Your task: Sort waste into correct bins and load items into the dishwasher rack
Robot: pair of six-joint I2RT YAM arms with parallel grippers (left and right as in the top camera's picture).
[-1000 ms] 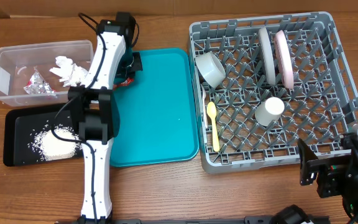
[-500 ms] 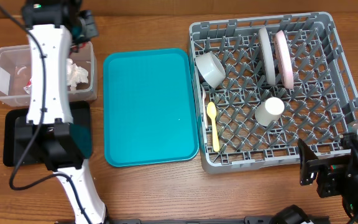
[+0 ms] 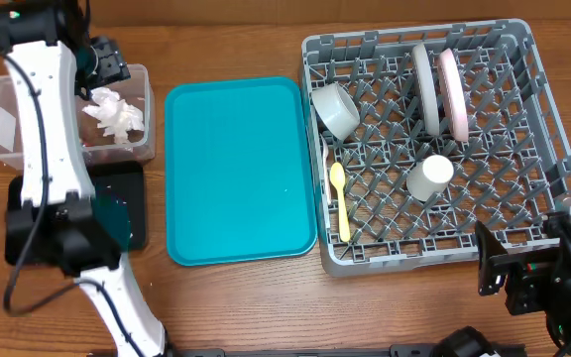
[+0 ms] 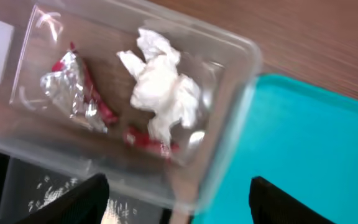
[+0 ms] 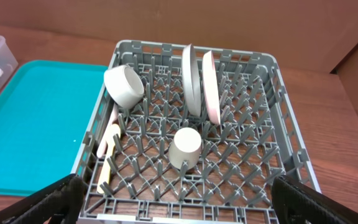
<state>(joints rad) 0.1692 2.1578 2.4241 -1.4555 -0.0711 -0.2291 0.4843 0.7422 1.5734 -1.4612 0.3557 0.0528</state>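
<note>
My left gripper [image 3: 103,62] hangs open over the clear tub [image 3: 4,139], nothing between its fingers [image 4: 74,202]. In the tub lie a white napkin [image 4: 163,93], a red-and-silver wrapper [image 4: 73,90] and a smaller red wrapper [image 4: 146,139]. The black tray [image 3: 135,190] sits just in front, mostly under my left arm, with white grains [image 4: 47,188] on it. The grey rack [image 3: 548,149] holds a bowl [image 3: 335,109], two upright plates [image 3: 425,87] [image 3: 454,94], a cup [image 3: 429,177] and a yellow spoon [image 3: 340,203]. My right gripper [image 5: 179,211] stands open at the rack's near edge.
A large teal tray [image 3: 241,169] lies between the tub and the rack. Bare wooden table [image 3: 266,307] runs along the front. A cardboard wall stands behind the rack in the right wrist view.
My left arm swung left from the teal tray's corner to above the tub. Its jaws opened, and a red wrapper now lies in the tub. The right arm stayed still.
</note>
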